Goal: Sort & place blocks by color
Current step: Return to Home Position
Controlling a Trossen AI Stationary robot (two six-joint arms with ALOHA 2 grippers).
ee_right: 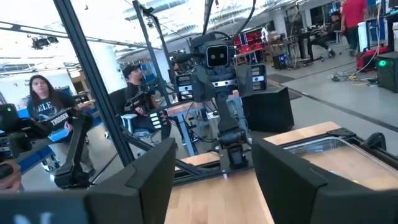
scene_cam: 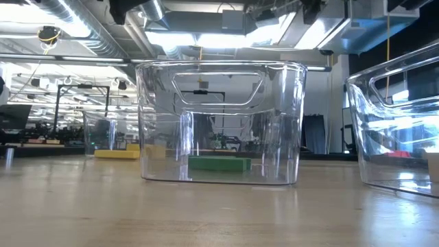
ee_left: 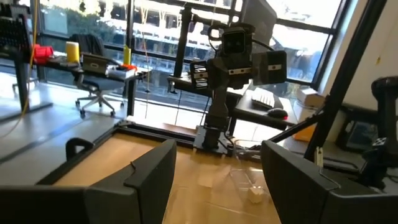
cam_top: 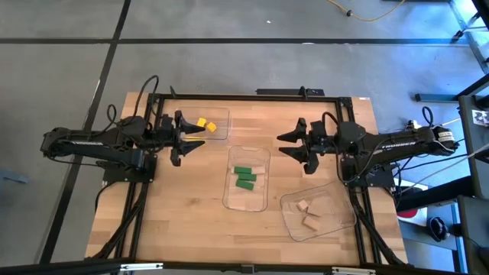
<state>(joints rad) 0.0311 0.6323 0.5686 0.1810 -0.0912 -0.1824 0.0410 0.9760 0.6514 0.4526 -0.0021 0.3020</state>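
Wooden table (cam_top: 176,214) fills the centre of the high view; left gripper (cam_top: 200,136) hovers at centre-left, fingers spread and holding nothing; right gripper (cam_top: 281,145) hovers at centre-right, likewise spread and holding nothing, the two well apart. Three clear trays stand on the table: upper tray (cam_top: 221,131), just beside the left gripper, holds the yellow blocks (cam_top: 205,124); middle tray (cam_top: 248,202), at frame centre, holds the green blocks (cam_top: 245,177); lower-right tray (cam_top: 330,197) holds the tan blocks (cam_top: 308,215).
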